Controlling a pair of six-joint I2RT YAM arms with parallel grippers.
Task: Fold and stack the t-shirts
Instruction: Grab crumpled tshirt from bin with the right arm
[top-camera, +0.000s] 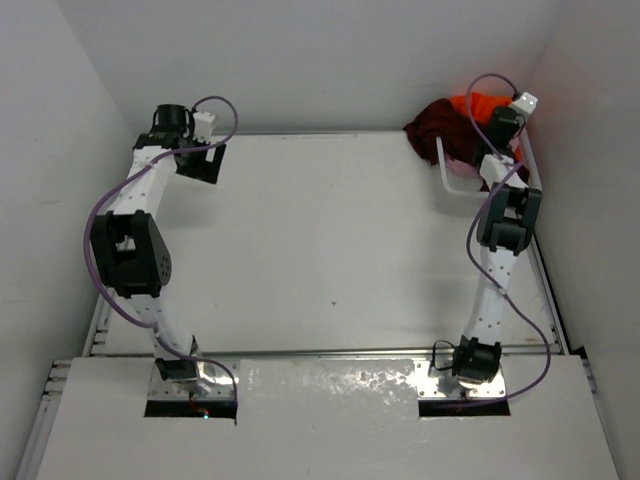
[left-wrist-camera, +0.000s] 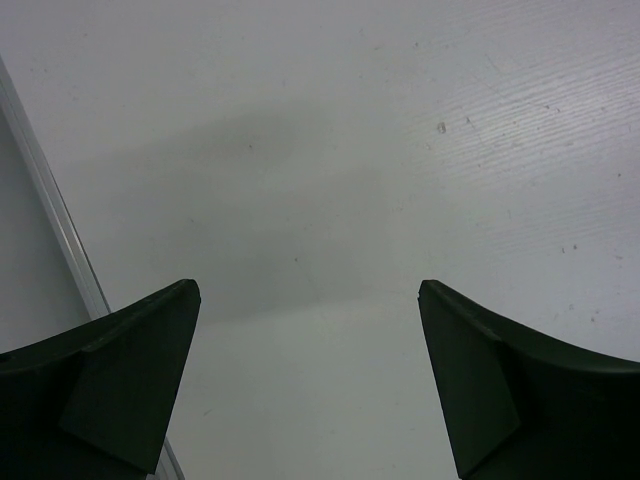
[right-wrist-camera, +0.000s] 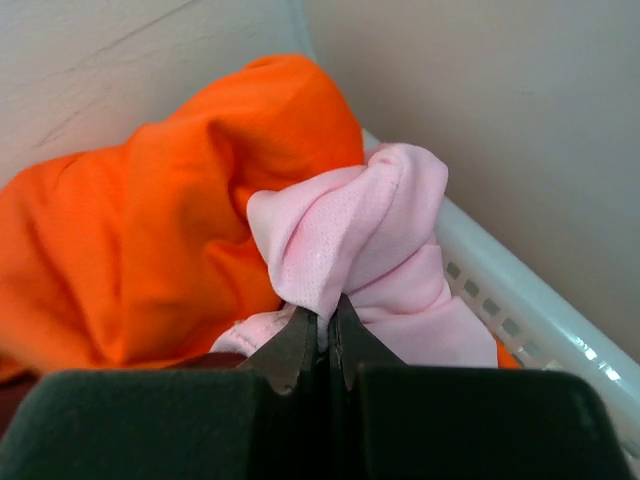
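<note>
The t-shirts lie heaped in a white lattice basket (top-camera: 452, 176) at the table's back right corner. In the overhead view the dark maroon t-shirt (top-camera: 432, 127) hangs over the basket's rim and the orange t-shirt (top-camera: 474, 102) lies behind it. My right gripper (right-wrist-camera: 323, 318) is shut on a bunched fold of the light pink t-shirt (right-wrist-camera: 360, 225), which rises from between its fingertips against the orange t-shirt (right-wrist-camera: 150, 240). My left gripper (left-wrist-camera: 310, 295) hangs open over bare table at the back left, with nothing between its fingers.
The basket's white rim (right-wrist-camera: 520, 300) runs along the right of the pink cloth, close to the side wall. A metal rail (left-wrist-camera: 55, 220) edges the table at the left gripper's side. Walls close in the table on the left, back and right.
</note>
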